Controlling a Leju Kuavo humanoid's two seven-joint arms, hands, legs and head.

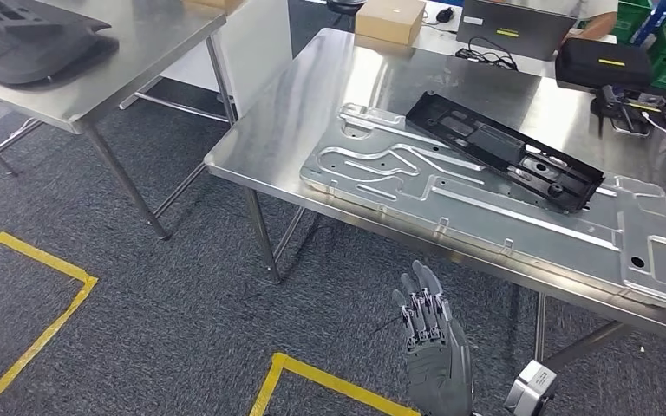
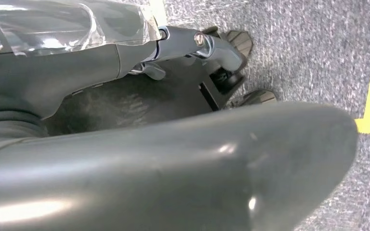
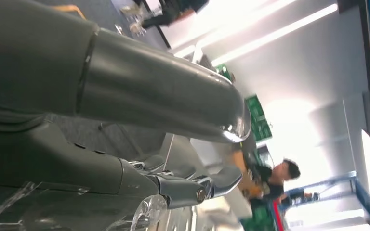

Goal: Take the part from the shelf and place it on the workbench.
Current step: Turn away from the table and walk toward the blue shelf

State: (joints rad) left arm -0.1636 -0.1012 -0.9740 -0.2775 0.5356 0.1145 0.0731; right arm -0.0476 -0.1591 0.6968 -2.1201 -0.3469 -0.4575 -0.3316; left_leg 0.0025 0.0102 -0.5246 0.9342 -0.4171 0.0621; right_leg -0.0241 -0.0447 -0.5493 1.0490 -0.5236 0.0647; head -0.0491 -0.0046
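A long black plastic part [image 1: 503, 152] lies slantwise on a large silver stamped metal plate [image 1: 486, 208], which rests flat on the steel workbench [image 1: 295, 130]. My right hand [image 1: 429, 347] hovers low in front of the workbench's near edge, fingers straight and spread, pointing at the table and holding nothing. In the right wrist view its fingers [image 3: 197, 187] also show bare. My left hand [image 2: 221, 48] hangs over the grey carpet with its fingers stretched out and nothing in them.
A second steel table [image 1: 95, 78] at the left carries a black moulded tray [image 1: 26, 39]. At the workbench's far end sit a cardboard box [image 1: 390, 19], a laptop [image 1: 512, 26] and a black case [image 1: 603, 62]. Yellow tape [image 1: 35, 260] marks the carpet. A person [image 3: 279, 178] stands beyond.
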